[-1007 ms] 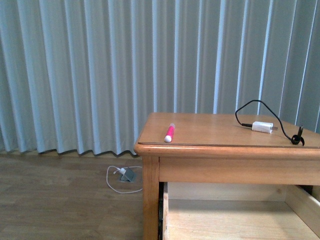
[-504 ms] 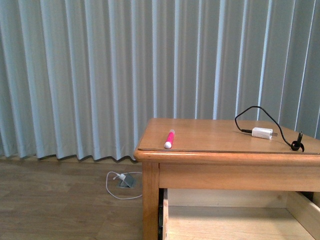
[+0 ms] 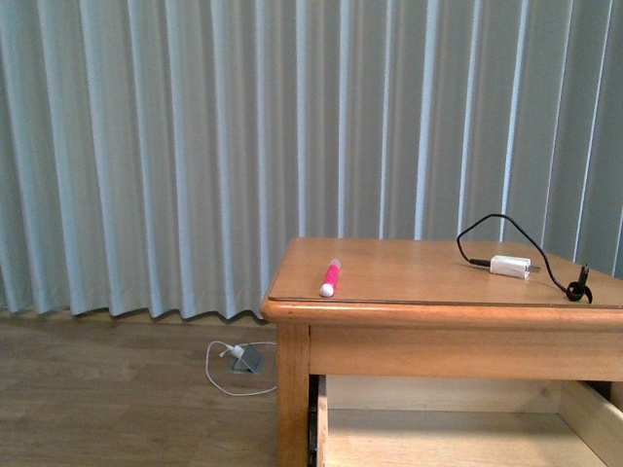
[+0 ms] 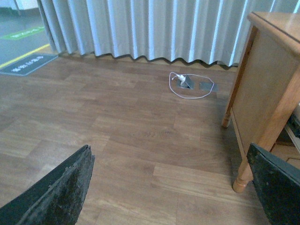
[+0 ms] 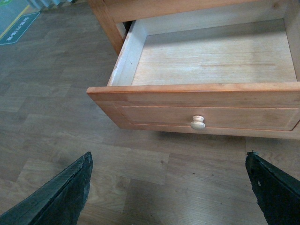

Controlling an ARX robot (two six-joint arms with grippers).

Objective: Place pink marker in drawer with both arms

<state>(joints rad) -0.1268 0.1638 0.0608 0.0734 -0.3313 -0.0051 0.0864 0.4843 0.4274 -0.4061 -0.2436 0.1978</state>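
Note:
The pink marker [image 3: 330,277] with a white cap end lies on the wooden table top [image 3: 419,268] near its left front corner. The drawer [image 5: 206,108] stands pulled open below the top, its pale interior [image 3: 458,438] empty, its round knob [image 5: 198,123] facing the right wrist camera. My left gripper [image 4: 171,187] is open over the bare floor, left of the table leg [image 4: 246,164]. My right gripper [image 5: 168,187] is open over the floor in front of the drawer. Neither arm shows in the front view.
A white charger block [image 3: 510,267] with a black cable [image 3: 545,258] lies on the table's right part. A floor socket with a white cable [image 3: 238,358] sits by the curtain [image 3: 195,146]; it also shows in the left wrist view [image 4: 187,84].
The front view has tilted upward: the table, marker and drawer sit lower in the picture now. The marker and charger have not moved on the table.

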